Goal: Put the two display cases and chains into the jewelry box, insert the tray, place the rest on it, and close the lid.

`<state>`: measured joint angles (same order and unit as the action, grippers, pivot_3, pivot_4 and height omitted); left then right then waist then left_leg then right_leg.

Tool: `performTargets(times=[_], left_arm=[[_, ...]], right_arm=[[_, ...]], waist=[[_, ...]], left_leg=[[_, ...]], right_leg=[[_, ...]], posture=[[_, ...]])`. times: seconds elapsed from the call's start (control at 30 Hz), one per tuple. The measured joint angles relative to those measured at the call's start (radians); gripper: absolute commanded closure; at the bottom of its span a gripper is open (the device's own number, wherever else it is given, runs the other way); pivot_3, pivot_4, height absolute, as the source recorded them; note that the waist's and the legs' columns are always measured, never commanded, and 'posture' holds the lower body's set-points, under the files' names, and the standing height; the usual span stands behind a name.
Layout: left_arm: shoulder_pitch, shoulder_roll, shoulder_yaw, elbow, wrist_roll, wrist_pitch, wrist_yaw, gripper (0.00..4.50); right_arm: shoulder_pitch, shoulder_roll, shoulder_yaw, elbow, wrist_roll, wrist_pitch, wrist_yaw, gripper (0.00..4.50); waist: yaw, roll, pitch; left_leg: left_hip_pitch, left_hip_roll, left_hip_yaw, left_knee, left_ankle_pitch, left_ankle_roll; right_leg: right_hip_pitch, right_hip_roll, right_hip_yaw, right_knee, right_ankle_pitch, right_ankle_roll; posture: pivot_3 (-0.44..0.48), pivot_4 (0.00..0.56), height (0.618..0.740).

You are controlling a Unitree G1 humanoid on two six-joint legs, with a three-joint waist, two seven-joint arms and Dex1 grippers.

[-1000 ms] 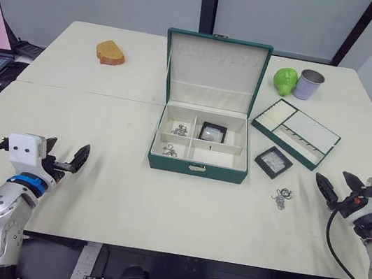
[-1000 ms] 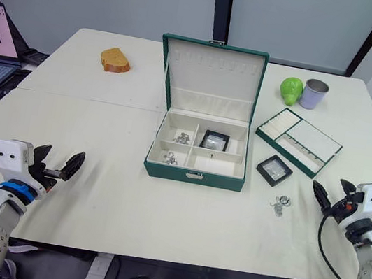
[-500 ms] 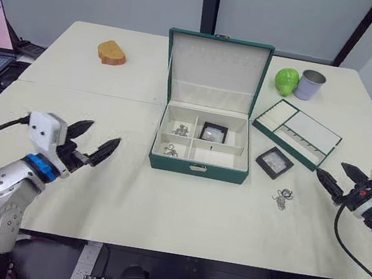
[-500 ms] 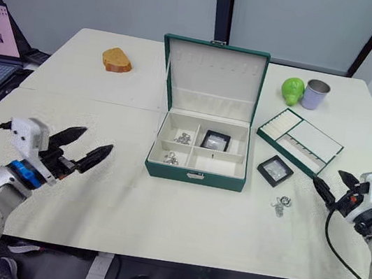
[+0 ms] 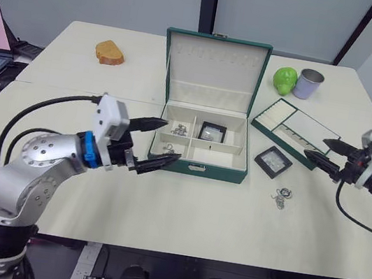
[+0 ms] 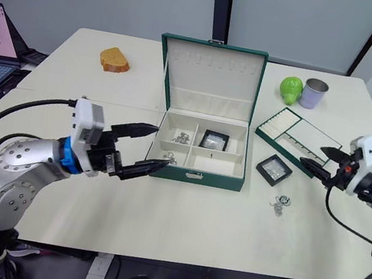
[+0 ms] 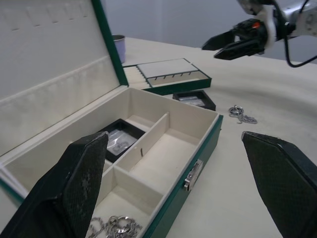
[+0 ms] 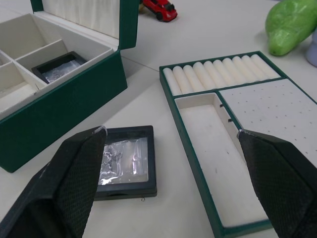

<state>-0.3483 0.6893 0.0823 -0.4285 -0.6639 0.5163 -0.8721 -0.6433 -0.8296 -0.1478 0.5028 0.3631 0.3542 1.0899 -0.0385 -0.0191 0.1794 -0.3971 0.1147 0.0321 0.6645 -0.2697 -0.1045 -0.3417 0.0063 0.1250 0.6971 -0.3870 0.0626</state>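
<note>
Left eye view: the left gripper (image 5: 158,148), fingers spread wide, hovers at the jewelry box's (image 5: 198,167) left front corner; one display case (image 5: 213,132) lies inside.

Right wrist view: the second display case (image 8: 126,161) lies between the wide-open right gripper's fingers (image 8: 74,183), beside the tray (image 8: 195,168).

Cream table (image 5: 160,213), seam across middle. Centre: open green jewelry box (image 5: 198,163). 3 o'clock of box: black display case (image 5: 273,161); silvery jewellery heap (image 5: 282,196) at 4 o'clock; green tray (image 5: 296,132) at 2 o'clock. Far right: green pear-like object (image 5: 285,79) beside grey cup (image 5: 309,84). 10 o'clock: brown bread-like object (image 5: 110,52).
</note>
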Motion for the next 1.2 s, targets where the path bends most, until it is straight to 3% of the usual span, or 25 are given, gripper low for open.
performTargets(times=[0.33,0.47,0.57,0.67,0.8,1.2], left_arm=[[-0.051,-0.089,-0.121,0.009,0.056,-0.046,-0.032,0.03],[-0.059,-0.108,-0.124,0.024,0.075,-0.064,-0.024,0.03],[-0.057,-0.109,-0.124,0.028,0.082,-0.066,-0.017,0.03],[-0.050,-0.108,-0.130,0.024,0.093,-0.067,-0.021,0.03],[-0.040,-0.102,-0.138,0.009,0.097,-0.067,-0.036,0.03],[-0.029,-0.085,-0.160,-0.003,0.122,-0.085,-0.078,0.03]], right_arm=[[-0.308,0.089,0.170,0.462,-0.231,-0.225,0.012,0.00],[-0.353,0.110,0.180,0.578,-0.285,-0.298,-0.021,0.00],[-0.353,0.119,0.173,0.588,-0.277,-0.304,0.048,0.00],[-0.327,0.126,0.170,0.507,-0.257,-0.293,0.149,0.00],[-0.263,0.133,0.171,0.393,-0.251,-0.255,0.166,0.00],[0.113,0.190,0.166,-0.285,-0.214,0.057,-0.048,0.00]], waist=[[-0.022,0.000,0.000],[-0.023,0.000,0.000],[-0.023,0.000,0.000],[-0.024,0.000,0.000],[-0.022,0.000,0.000],[-0.018,0.000,0.000]], left_leg=[[0.000,0.000,0.000,0.001,0.000,0.000],[-0.001,0.000,0.000,0.001,0.000,0.000],[-0.001,0.000,0.000,0.001,0.000,0.000],[-0.001,0.001,0.000,0.001,0.000,0.000],[-0.001,0.001,-0.001,0.001,0.000,0.000],[-0.001,0.000,-0.002,0.000,0.000,0.000]], right_leg=[[0.000,0.000,0.000,-0.001,0.000,0.000],[0.000,0.000,-0.001,-0.001,0.000,0.000],[0.000,0.000,0.000,-0.001,0.000,0.000],[0.000,0.000,-0.001,0.000,0.000,0.000],[0.001,0.000,-0.002,0.000,0.000,0.000],[0.001,0.000,-0.002,0.000,0.000,0.000]], posture=[[0.000,0.150,0.740],[0.000,0.150,0.740],[0.000,0.150,0.740],[0.000,0.150,0.740],[0.000,0.150,0.740],[0.000,0.150,0.740]])
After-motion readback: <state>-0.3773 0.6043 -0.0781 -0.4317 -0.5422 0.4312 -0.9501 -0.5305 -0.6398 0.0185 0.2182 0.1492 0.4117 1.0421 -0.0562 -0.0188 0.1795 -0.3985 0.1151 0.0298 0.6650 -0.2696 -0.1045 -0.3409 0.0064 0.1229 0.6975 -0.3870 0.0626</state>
